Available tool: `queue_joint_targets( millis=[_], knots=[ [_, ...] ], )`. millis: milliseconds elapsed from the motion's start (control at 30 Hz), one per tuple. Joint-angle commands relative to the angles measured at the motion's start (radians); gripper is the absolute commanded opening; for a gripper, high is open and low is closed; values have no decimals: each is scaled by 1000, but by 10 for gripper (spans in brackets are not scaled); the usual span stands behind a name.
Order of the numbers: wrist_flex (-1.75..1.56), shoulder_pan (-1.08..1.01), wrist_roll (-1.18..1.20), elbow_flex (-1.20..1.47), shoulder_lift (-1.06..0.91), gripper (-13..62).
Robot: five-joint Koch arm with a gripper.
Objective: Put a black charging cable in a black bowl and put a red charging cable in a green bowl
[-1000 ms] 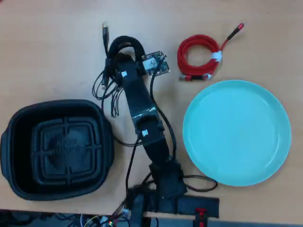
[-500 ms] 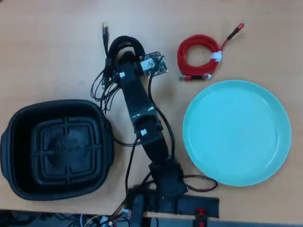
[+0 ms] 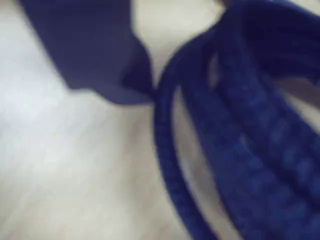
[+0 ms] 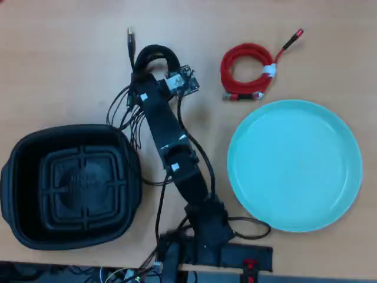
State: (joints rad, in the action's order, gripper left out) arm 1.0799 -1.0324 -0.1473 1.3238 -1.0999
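Note:
The black charging cable (image 4: pixel 158 54) lies coiled at the table's upper middle, its plug end (image 4: pixel 130 36) pointing up and left. My gripper (image 4: pixel 151 68) sits over the coil's lower edge, its jaws hidden under the wrist. The blurred wrist view shows one dark finger (image 3: pixel 95 50) touching the cable strands (image 3: pixel 240 135); the other jaw cannot be made out. The red charging cable (image 4: pixel 246 72) lies coiled at the upper right, bound by a white tie. The green bowl (image 4: pixel 294 177) is at the right and the black bowl (image 4: pixel 23 177) at the lower left; nothing lies in either.
The arm (image 4: pixel 177 153) runs from its base (image 4: pixel 206 244) at the bottom edge up the middle, between the two bowls. Thin loose wires (image 4: pixel 126 112) hang left of the wrist, near the black bowl's rim. A small circuit board (image 4: pixel 181 82) sticks out right of the wrist.
The wrist and forearm have swung slightly left; the circuit board shifted left with them. The black coil, the red cable and both bowls have not moved.

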Motion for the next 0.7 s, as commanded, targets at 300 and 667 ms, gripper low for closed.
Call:
queue_joint_targets(
  millis=[300,667],
  knots=[
    [-20,2,-31,-110,-25,-16],
    [20,-2,17,-114,-29,-62]
  ],
)
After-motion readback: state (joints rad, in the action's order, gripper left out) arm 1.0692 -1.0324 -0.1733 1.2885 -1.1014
